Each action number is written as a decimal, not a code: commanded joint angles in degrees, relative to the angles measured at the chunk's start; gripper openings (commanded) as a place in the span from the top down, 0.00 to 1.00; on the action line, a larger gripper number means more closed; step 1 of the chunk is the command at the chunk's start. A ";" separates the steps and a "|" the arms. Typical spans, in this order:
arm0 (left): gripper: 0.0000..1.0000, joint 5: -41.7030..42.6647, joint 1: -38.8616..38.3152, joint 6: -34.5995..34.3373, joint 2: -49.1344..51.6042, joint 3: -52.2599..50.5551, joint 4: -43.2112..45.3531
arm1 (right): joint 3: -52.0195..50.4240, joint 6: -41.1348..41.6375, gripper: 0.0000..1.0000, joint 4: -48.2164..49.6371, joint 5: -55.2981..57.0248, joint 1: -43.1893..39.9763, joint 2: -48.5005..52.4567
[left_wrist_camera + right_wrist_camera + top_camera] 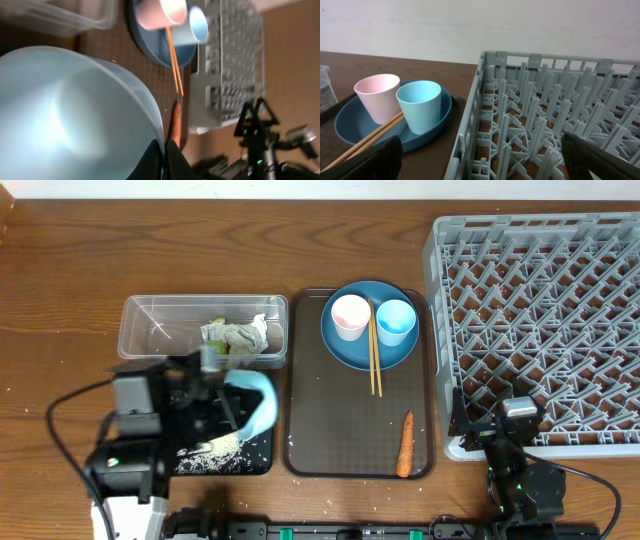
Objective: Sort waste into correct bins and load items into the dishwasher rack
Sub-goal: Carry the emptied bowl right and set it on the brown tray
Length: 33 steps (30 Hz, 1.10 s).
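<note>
My left gripper (230, 412) (165, 161) is shut on the rim of the light-blue bowl (256, 402) (75, 115), which is tilted over the black tray (262, 464) where white rice (214, 450) lies. The clear tub (160, 330) holds the crumpled wrapper (236, 335). On the dark-blue plate (360, 352) (350, 122) stand the pink cup (350, 315) (377, 95) and the light-blue cup (396, 320) (420, 105), with the chopsticks (375, 355) (365, 142) between them. The carrot (405, 445) (175, 125) lies on the brown tray. My right gripper (487, 425) (482, 160) is open at the near-left corner of the dishwasher rack (540, 330) (545, 120).
The brown serving tray (340, 420) sits between the bins and the rack, carrying the plate and the carrot. Loose rice grains are scattered inside the black tray. Cables trail at the table's front edge beside both arms.
</note>
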 commanded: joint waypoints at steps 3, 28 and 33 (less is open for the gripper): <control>0.94 -15.56 -17.00 -7.85 3.21 2.27 5.35 | -0.07 -0.66 0.01 -0.24 0.33 0.17 0.17; 0.94 -35.52 -48.37 -7.82 32.13 2.25 21.11 | -0.07 -0.66 0.01 -0.24 0.33 0.17 0.17; 0.94 -36.33 -48.37 -7.80 35.19 2.25 21.46 | -0.07 -0.66 0.01 -0.24 0.33 0.17 0.17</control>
